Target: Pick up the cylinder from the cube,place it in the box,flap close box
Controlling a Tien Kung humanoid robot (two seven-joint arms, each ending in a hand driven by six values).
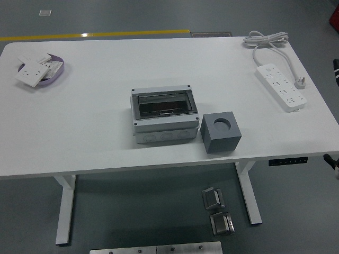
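A: What occupies the middle of the white bench (106,121)?

B: A light grey box (164,115) with a dark, see-through flap (161,104) lying flat over its top opening. Just to its right, slightly nearer, stands a dark grey cube (221,132); the two are very close, though whether they touch cannot be told.

A: And the cylinder?

B: The cube's top face shows a round recess (223,124). Whether a cylinder sits in it, flush with the surface, cannot be told from this view; no separate cylinder is visible on the bench.

A: Where are the robot's hands, and how are the fingers set?

B: Neither hand reaches over the bench. Only small dark shapes show at the right edge, too little to identify, so the state of the fingers cannot be told.

A: What else lies on the bench?

B: At the far left, a purple-rimmed dish (46,74) holding white wall-switch plates (32,73). At the far right, a white power strip (282,87) with its coiled cable (265,40) and plug (301,82). On the floor beneath the near edge lie two small metal parts (217,211).
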